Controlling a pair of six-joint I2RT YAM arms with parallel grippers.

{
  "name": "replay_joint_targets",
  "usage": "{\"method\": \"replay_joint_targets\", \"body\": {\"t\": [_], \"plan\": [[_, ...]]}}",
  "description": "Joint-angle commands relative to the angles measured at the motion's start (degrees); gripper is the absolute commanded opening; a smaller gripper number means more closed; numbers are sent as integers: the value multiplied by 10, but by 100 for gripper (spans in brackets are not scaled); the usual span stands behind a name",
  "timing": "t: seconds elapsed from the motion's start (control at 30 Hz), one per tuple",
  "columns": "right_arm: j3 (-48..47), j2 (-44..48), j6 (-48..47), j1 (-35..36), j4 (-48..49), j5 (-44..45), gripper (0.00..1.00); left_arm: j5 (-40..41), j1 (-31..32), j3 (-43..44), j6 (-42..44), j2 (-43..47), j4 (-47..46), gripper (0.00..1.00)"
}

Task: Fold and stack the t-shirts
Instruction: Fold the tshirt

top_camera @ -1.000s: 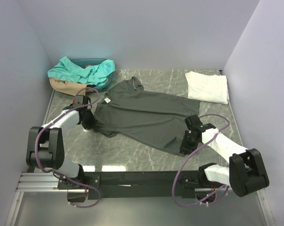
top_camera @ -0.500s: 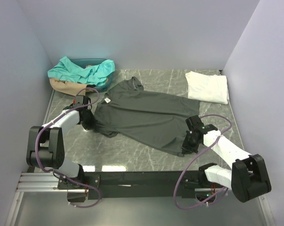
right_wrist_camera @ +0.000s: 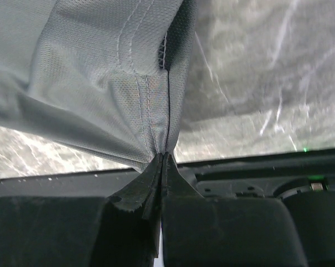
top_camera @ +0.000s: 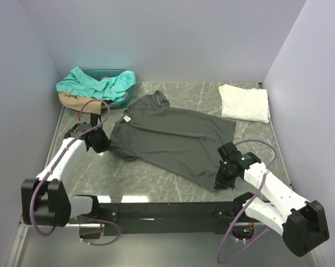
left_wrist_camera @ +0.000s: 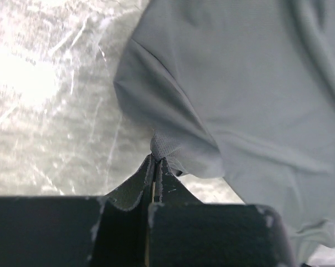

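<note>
charcoal t-shirt (top_camera: 173, 139) lies spread on the table (top_camera: 156, 181). left gripper (left_wrist_camera: 155, 162) pinched tight on the sleeve edge; right gripper (right_wrist_camera: 163, 157) pinched tight on the hem corner at the side seam. thin limp knit, light, likely sags between grips; stitched hems look the surest hold.

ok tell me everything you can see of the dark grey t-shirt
The dark grey t-shirt is thin, soft knit cloth, spread mostly flat and slanted across the marble table, collar toward the left side, a small white label showing. The left gripper is shut on its left edge, the right gripper on a stitched hem corner nearest the arms.
</note>
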State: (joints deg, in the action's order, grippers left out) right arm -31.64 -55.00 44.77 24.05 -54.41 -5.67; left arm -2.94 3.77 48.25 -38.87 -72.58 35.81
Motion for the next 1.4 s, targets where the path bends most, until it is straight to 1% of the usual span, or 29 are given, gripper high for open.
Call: {"method": "replay_joint_targets", "body": {"t": [0.0,0.2,0.4,0.53,0.63,0.8,0.83,0.93,0.97,1.0,1.1,1.13,1.2,1.23,1.37], "plan": [[-18,25,23,17,-59,-4,0,-11,-3,21,-34,55,49,1],[-14,52,40,45,-91,-7,0,-21,-2,14,-75,137,99,1],[-9,67,48,51,-107,-12,0,-27,-2,10,-99,208,166,1],[-15,62,53,52,-95,-18,0,-36,-2,11,-108,233,196,1],[-17,59,55,51,-87,-20,0,-34,-2,14,-104,241,191,1],[-14,67,59,50,-82,-18,0,-34,-2,32,-91,189,150,1],[-15,67,59,50,-81,-12,0,-37,-2,35,-89,181,129,1],[-22,62,55,44,-72,-7,0,-30,-2,62,-77,147,106,1],[-23,60,49,42,-68,-7,0,-23,-2,83,-73,135,98,1],[-26,52,44,36,-62,-5,0,-22,-2,94,-62,113,94,1],[-37,31,13,-3,-42,-1,0,-36,-2,125,-46,67,73,1],[-40,27,4,-34,-32,-2,0,-42,-2,134,-45,57,64,1],[-47,18,-27,-66,-22,-8,0,-60,-2,142,-33,32,43,1],[-51,17,-37,-99,-15,-10,0,-66,-1,152,-28,24,36,1],[-75,-9,-79,-139,-1,-16,0,-85,4,185,-2,-23,17,1]]}}
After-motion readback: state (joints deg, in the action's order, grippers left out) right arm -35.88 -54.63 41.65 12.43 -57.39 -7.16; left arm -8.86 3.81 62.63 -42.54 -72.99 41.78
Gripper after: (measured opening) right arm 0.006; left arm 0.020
